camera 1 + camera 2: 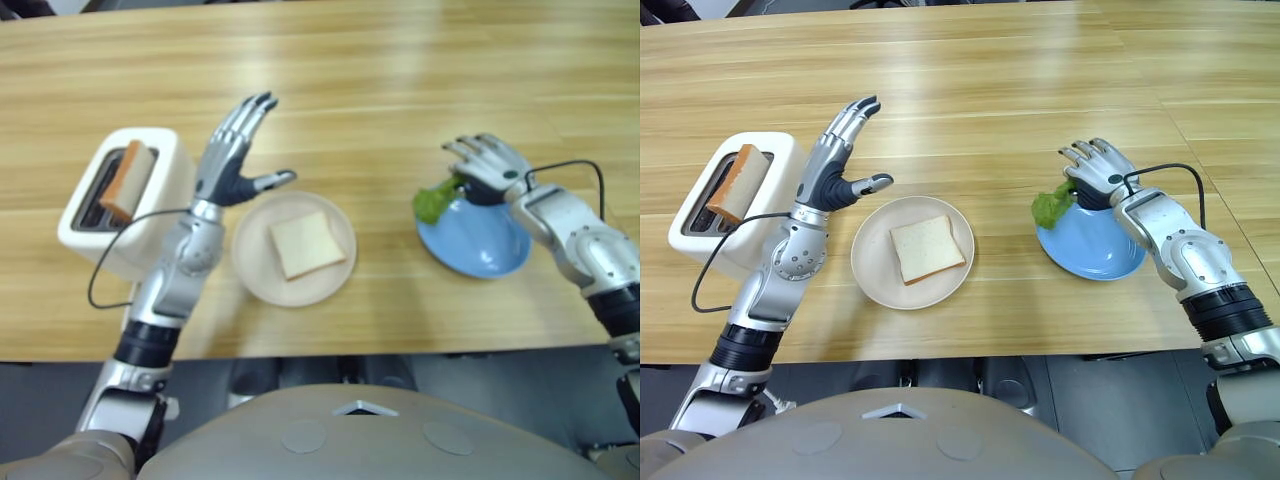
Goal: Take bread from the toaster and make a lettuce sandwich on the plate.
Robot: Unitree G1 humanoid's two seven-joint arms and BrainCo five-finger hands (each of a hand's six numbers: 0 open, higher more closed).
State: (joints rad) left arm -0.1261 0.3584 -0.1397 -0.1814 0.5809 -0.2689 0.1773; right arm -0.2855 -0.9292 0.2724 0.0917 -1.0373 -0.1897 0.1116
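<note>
Light wooden tabletop (1040, 80) is noted as the work surface. A white toaster (692, 238) is placed at the robot's left, with one browned toast slice (738, 182) standing tilted in its slot. Just right of the toaster, a cream plate (868, 265) is set, and one white bread slice (927, 249) is laid flat on it. The left hand (830, 165) is held above the table between toaster and cream plate, its fingers spread and extended, nothing grasped. Well apart to the right, a blue plate (1090, 250) is recorded. The lettuce leaf (1048, 208) is located at its left rim, pinched by the bent fingers of the right hand (1097, 170).
</note>
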